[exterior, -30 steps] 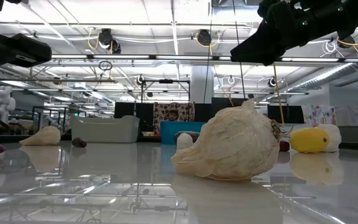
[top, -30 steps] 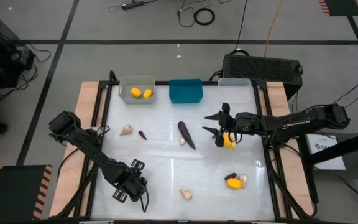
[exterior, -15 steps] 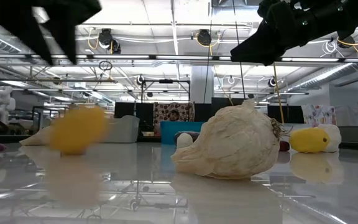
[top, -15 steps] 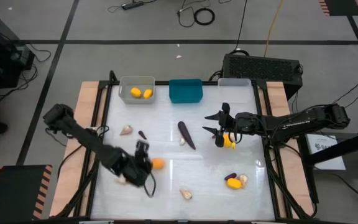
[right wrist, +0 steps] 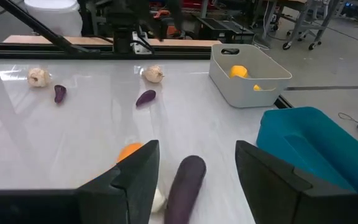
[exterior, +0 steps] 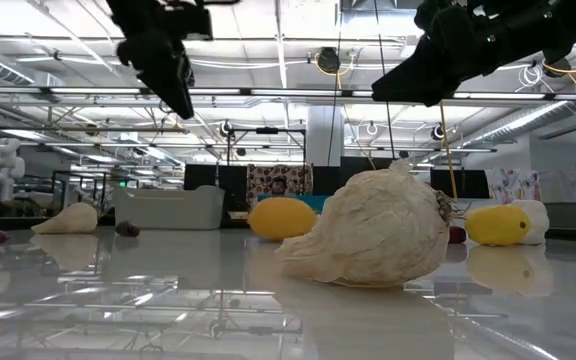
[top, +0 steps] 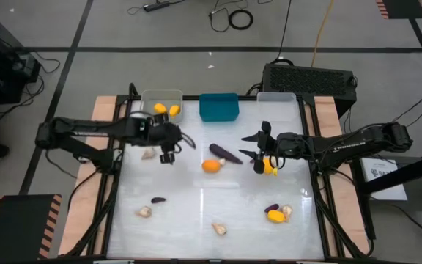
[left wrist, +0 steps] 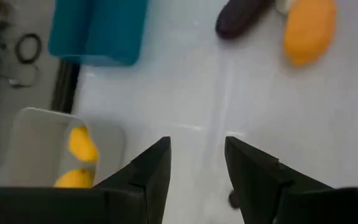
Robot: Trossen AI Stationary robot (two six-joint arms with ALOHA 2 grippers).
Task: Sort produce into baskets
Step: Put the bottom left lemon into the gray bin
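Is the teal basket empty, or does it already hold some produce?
Empty. The high view shows only bare teal floor inside the teal basket; the right wrist view shows nothing inside it either.
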